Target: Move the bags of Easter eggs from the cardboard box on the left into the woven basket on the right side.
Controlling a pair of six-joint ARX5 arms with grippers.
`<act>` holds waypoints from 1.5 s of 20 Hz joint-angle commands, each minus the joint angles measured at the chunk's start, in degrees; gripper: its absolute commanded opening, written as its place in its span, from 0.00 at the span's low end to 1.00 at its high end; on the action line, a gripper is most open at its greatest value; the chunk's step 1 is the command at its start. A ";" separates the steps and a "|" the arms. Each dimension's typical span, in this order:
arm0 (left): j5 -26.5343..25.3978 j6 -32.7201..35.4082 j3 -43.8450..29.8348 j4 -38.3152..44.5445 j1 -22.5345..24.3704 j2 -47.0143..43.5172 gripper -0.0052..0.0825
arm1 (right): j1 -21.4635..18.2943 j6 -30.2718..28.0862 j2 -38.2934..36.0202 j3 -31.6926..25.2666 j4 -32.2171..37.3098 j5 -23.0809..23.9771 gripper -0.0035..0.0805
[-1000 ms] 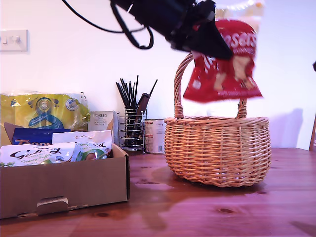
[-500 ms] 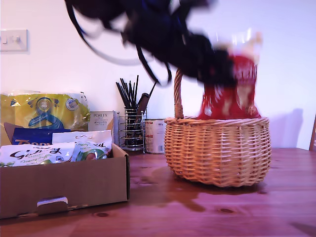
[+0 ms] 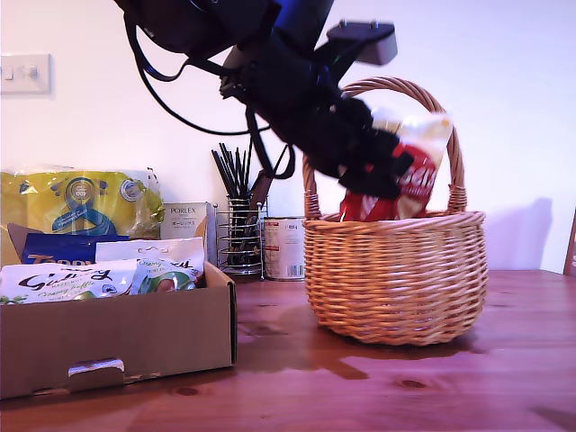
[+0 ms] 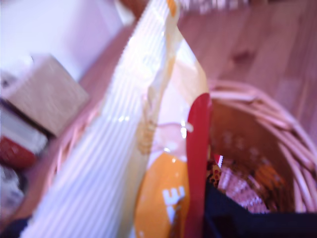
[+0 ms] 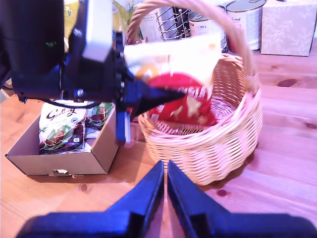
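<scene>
My first gripper, angled down over the woven basket, grasps the red Maltesers bag; my second gripper is clenched; boxed bags read "Galaxy".

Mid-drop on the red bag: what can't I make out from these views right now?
- My first gripper: its jaws are hidden behind the red Maltesers bag in the exterior view, and the blurred first wrist view is filled by the bag, so the grip is unclear.
- Woven basket: its wall hides the floor in the exterior view.
- Cardboard box: its back pouches are overlapped, so the count is uncertain.
- My second gripper: fingers together, empty.
</scene>
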 commanded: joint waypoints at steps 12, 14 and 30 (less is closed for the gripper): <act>-0.28 -0.61 -0.07 -3.98 -0.20 -3.28 0.61 | 0.46 -0.28 0.02 -0.52 0.17 0.02 0.03; -0.39 -0.59 -0.07 -4.46 -0.61 -3.54 0.61 | 0.46 -0.26 0.02 -0.52 0.15 0.02 0.03; 5.60 -7.98 -0.57 -31.23 1.22 -19.30 0.04 | 0.61 -1.49 0.09 -0.52 0.50 -3.06 0.03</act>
